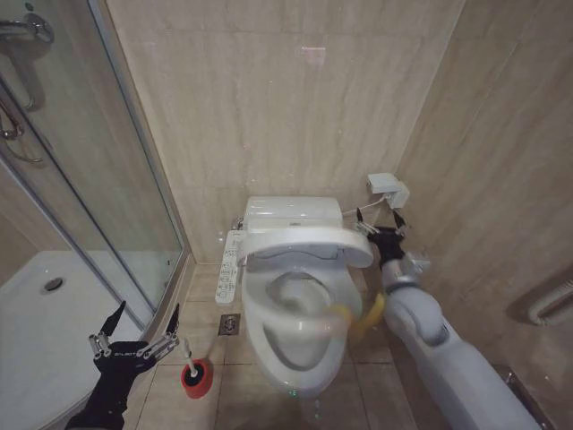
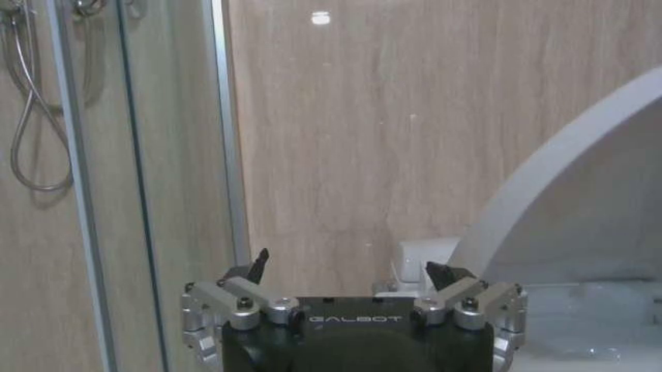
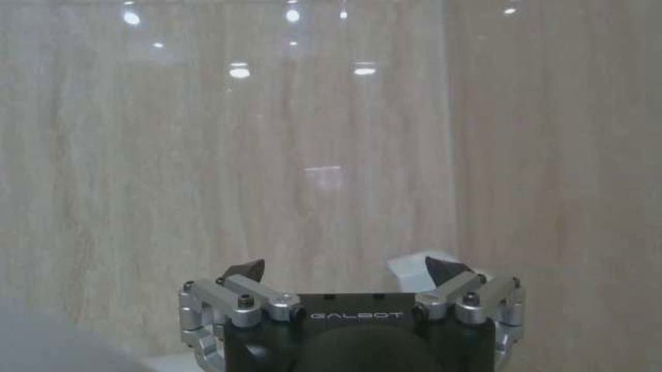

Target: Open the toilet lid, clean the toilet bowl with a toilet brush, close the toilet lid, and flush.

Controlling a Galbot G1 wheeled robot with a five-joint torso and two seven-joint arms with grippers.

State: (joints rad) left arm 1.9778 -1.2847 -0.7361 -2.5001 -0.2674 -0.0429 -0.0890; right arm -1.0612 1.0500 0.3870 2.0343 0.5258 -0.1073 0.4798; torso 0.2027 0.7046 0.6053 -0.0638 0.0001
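1. The white ceramic elongated toilet bowl stands against the beige tiled back wall, and everything below is placed from it.
2. The large glossy white oval plastic toilet lid is raised partway over the rear of the bowl, tilted rather than upright, with the white ring-shaped seat tilted above the rim, blurred by motion, beneath it.
3. A small yellow strap hangs in a loop at the bowl's right flank.
4. The right gripper is just beside the lid's right rear corner, close to the back wall; its black fingers are spread apart with nothing between them. Whether a finger touches the lid cannot be told. In the right wrist view the same gripper faces the tiled wall with its fingers apart.
5. The left gripper hangs low to the left of the bowl, near the glass shower door, fingers spread wide and empty; the left wrist view shows it the same way.
6. The toilet brush, a thin white stick handle, stands in its small red round cup holder on the floor to the left of the bowl, just beside the left gripper.
7. A white button panel runs along the bowl's left side.
8. A small white wall box sits on the wall above the right gripper.
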